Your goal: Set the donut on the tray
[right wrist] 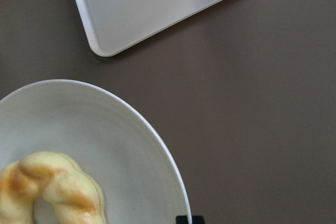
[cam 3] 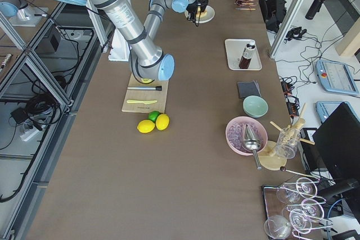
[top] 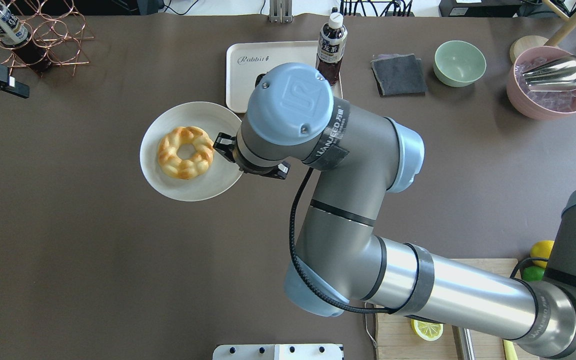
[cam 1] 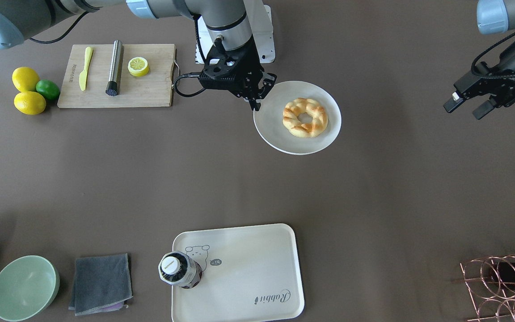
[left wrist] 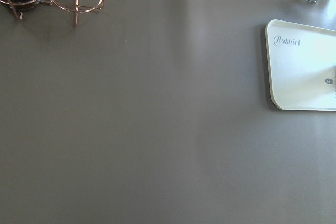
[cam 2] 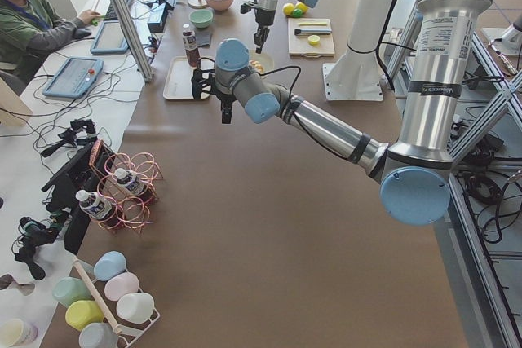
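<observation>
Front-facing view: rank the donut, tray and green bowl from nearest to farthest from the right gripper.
1. Donut, on the plate beside the right gripper.
2. Tray, bottom centre of the view.
3. Green bowl, bottom-left corner.

Both arms were silver-grey tubes with pale blue caps at the joints. The right arm (top: 448, 290) carried a round blue cap (top: 290, 102) embossed with a UR logo and set with small screws. It also had black bands with white lettering and a thin black cable (top: 291, 230) looping beside it. The right claw (cam 1: 256, 100) and left claw (cam 1: 466, 107) were black, the left with a small white patch on one finger.
</observation>
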